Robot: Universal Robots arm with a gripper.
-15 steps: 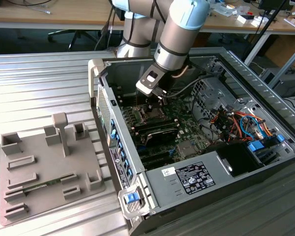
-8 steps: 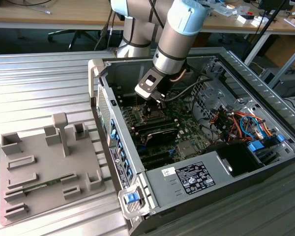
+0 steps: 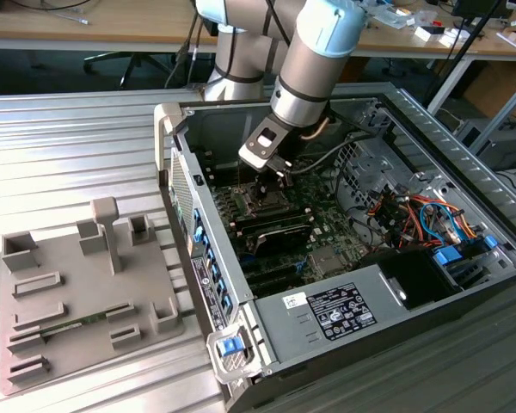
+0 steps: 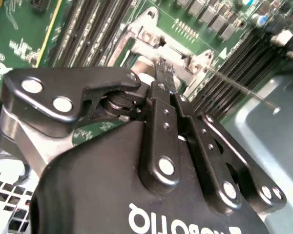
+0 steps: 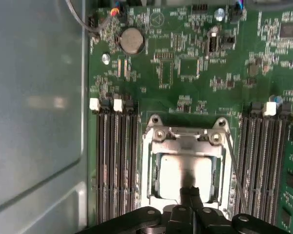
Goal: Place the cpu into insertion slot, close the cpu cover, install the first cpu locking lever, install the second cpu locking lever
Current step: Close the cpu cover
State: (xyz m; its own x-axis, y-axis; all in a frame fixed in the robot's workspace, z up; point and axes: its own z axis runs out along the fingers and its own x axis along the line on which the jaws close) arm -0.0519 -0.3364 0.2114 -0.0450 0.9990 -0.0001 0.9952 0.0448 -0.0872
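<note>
The gripper (image 4: 163, 73) sat closest, its claw narrow, fingers pressed together with nothing between them. In the exterior view the open computer case (image 3: 396, 112) had a grey parts tray (image 3: 69, 344) at its nine o'clock. Inside, on the green board (image 5: 185, 68), the cpu cover (image 5: 185, 139) lay flat, framing the cpu (image 5: 178, 173) seated in its slot. The fingertips (image 5: 188, 195) hung over the cpu's silvery top, contact unclear.

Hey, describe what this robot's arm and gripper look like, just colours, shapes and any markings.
The arm is built of round silver-grey segments with light blue caps at the joints, ending in a pale grey block at the wrist. The gripper is black, with jointed link fingers pinned by silver fasteners and white lettering on its body. A dark cable loops beside the wrist.
</note>
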